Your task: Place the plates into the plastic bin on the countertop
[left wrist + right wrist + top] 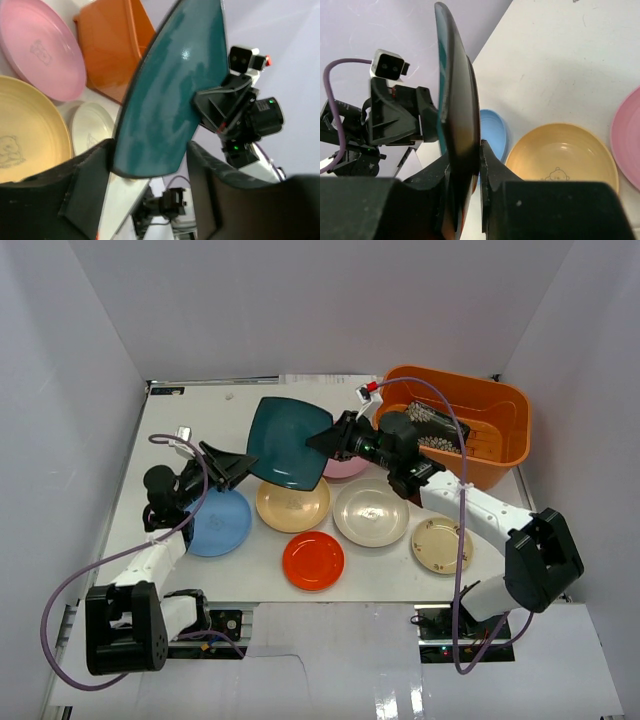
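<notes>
A square dark teal plate (288,443) stands on edge in the air above the countertop (200,420), between both grippers. My right gripper (325,443) (465,180) is shut on its right edge, fingers pressed on both faces. My left gripper (240,462) (150,185) is open around the plate's (170,100) lower left edge, with a clear gap to one finger (220,190). The orange plastic bin (500,410) stands at the back right with a black patterned plate (435,430) inside. Pink (345,469), yellow (293,505), cream (371,512), light blue (218,522), red-orange (313,560) and small beige (441,544) plates lie on the countertop.
White walls surround the countertop on three sides. The plates on it lie close together under and in front of the raised plate. The right arm's purple cable (455,440) loops over the bin's near wall.
</notes>
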